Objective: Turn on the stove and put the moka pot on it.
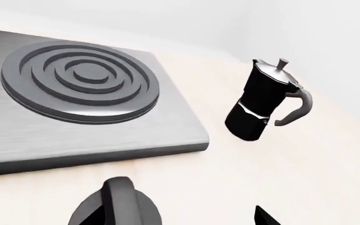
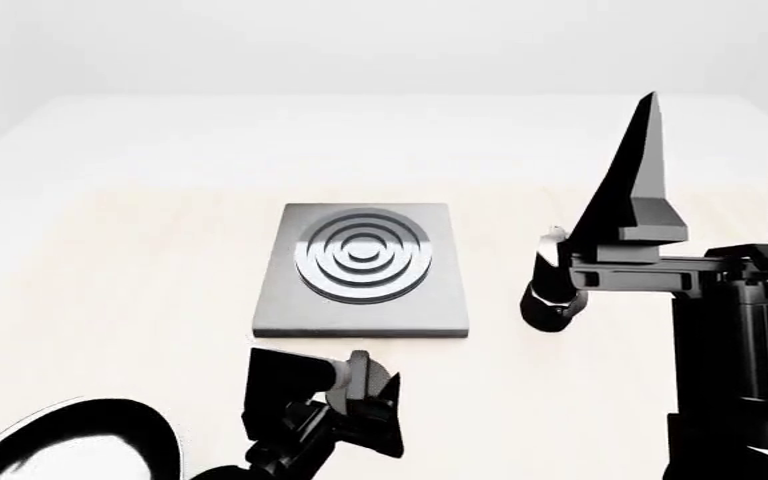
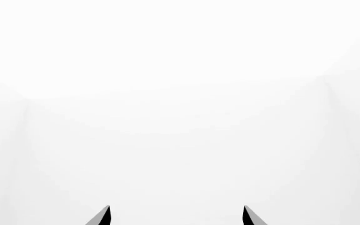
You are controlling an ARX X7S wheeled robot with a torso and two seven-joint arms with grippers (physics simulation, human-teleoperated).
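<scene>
The stove [image 2: 361, 270] lies flat in the middle of the pale surface [image 2: 117, 250], its ring burner bare, and its small round knob [image 1: 114, 201] sits apart from it, just off the near edge. Your left pincer [image 2: 357, 395] is down at that knob: in the left wrist view the knob is over at the left finger, with bare surface between it and the right one, though in the head view the pincer looks set around it. The fingers are not yet closed on the knob, so treat the grip as not yet made.

The moka pot [image 1: 264, 101] stands upright on the surface to the right of the stove, near it but not touching, with its handle turned away from the slab. Your right pincer [image 2: 718, 110] is raised, fingers spread wide and pointing up and away; its wrist camera sees only blank white beyond the two tips, and it holds nothing. In the head view that arm partly hides the pot.

The step in hand looks like switching on the stove, with the pot not yet moved. Next, you likely need to clench firmly on the knob and twist the wrist without dragging the knob sideways. After that, the right arm must tip down and come in at the pot's narrow waist or handle, staying level so the pot does not topple.
</scene>
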